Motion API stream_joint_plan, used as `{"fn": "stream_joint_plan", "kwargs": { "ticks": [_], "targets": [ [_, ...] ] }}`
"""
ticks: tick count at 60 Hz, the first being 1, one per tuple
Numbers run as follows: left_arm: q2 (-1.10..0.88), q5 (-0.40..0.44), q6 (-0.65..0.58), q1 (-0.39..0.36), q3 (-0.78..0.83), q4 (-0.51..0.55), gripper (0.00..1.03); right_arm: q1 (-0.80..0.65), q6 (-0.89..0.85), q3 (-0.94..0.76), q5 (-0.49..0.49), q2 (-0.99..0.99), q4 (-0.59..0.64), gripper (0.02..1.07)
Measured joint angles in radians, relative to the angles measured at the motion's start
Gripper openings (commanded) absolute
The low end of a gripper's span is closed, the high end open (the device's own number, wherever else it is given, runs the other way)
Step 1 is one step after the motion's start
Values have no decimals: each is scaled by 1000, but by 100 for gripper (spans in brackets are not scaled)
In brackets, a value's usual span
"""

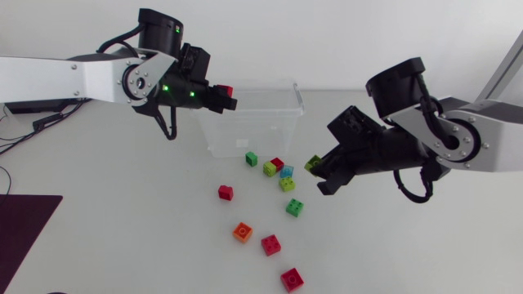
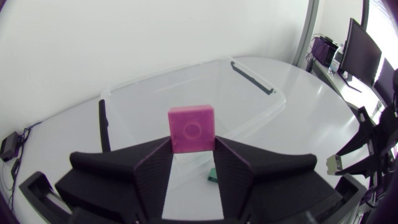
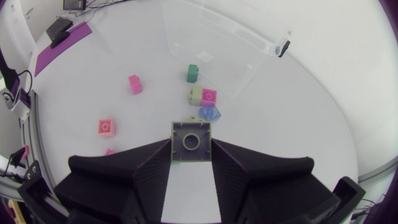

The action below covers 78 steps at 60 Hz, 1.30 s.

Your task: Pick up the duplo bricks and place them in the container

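My left gripper [image 1: 224,98] is shut on a red brick [image 1: 227,91] and hangs over the left end of the clear plastic container [image 1: 282,122]. In the left wrist view the brick [image 2: 191,129] sits between the fingers with the container [image 2: 249,99] underneath. My right gripper [image 1: 318,171] is shut on a lime green brick [image 1: 312,163] above the table, right of the loose bricks. The right wrist view shows that brick [image 3: 189,142] clamped from both sides. Several bricks lie in front of the container, among them a green one [image 1: 252,158], a red one [image 1: 225,192] and an orange one [image 1: 243,232].
A dark mat [image 1: 24,233] lies at the table's front left corner. Cables [image 1: 24,126] trail along the left edge. Left of my right gripper lie a green brick [image 3: 193,73], a lime and red pair [image 3: 202,96] and a translucent blue brick [image 3: 209,113].
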<state>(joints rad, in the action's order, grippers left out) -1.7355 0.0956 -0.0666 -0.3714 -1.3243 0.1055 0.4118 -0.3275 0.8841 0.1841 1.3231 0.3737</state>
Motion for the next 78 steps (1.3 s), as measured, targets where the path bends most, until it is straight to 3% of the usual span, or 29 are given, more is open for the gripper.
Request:
{"fn": "stream_joint_plan", "kwargs": {
  "ticks": [6, 10, 11, 13, 27, 42, 51, 65, 78],
  "targets": [
    [-51, -29, 5, -3, -51, -23, 31, 3, 12, 35, 0, 0, 6, 30],
    [-89, -46, 7, -3, -89, -28, 44, 6, 18, 67, 0, 0, 9, 30],
    [-101, -50, 7, -3, -99, -29, 58, 7, 22, 77, 0, 1, 10, 30],
    [-129, -54, 7, -3, -121, -31, 66, 11, 33, 112, 0, 5, 13, 30],
    [-108, -59, 7, 0, -98, -37, 99, 15, 40, 288, 0, 99, 18, 30],
    [165, -17, 3, 8, 77, -21, 99, -9, 45, 471, 26, 302, 10, 30],
    [321, 2, -39, -40, 188, 58, 99, -26, 51, 585, 26, 410, 5, 30],
    [391, 39, -101, -69, 339, 149, 98, -35, 59, 717, 29, 519, 3, 30],
    [381, 56, -156, -73, 433, 155, 98, -41, 63, 807, 25, 624, -2, 31]
  ]
}}
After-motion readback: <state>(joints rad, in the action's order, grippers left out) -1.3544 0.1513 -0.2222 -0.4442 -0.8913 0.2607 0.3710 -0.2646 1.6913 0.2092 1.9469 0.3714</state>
